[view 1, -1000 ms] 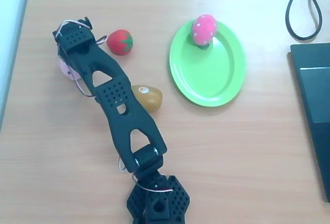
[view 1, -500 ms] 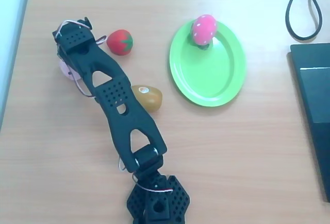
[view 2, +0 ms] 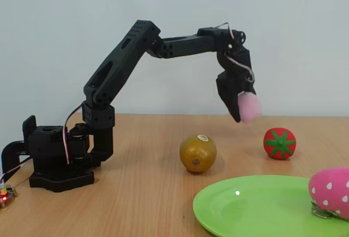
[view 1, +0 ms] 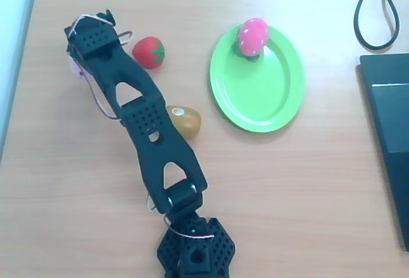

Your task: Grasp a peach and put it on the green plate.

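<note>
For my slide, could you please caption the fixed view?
Black arm's gripper holds the peach above the table, behind the kiwi, tomato and green plate bearing a strawberry.

No text or label can be read.

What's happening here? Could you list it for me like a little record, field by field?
arm: black, reaching over the table
end effector: shut on the peach, held in the air
green plate: on the table, with a strawberry at its rim
kiwi: on the table, beside the arm
red tomato-like toy: on the table beyond the plate in the fixed view
step left: peach not yet on the plate
</note>
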You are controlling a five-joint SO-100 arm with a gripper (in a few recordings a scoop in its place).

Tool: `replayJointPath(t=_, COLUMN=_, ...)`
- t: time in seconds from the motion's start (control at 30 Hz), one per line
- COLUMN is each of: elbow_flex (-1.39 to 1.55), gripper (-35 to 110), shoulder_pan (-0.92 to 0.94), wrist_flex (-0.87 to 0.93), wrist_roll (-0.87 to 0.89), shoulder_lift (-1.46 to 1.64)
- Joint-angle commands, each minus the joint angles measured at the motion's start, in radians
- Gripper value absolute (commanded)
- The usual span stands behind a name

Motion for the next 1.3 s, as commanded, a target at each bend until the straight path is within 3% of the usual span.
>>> replayJointPath(t=0.0, elbow_flex=-0.031, gripper=38, shoulder_pan=0.020, wrist_flex=0.003, wrist_roll=0.003, shoulder_lift=0.109)
replayJointPath(t=0.77, elbow_flex=0.307, gripper=39, shoulder_pan=0.399, wrist_flex=0.035, wrist_roll=0.187, shoulder_lift=0.448)
replayJointPath(t=1.27, elbow_flex=0.449, gripper=37, shoulder_pan=0.666, wrist_flex=0.041, wrist_roll=0.304, shoulder_lift=0.451)
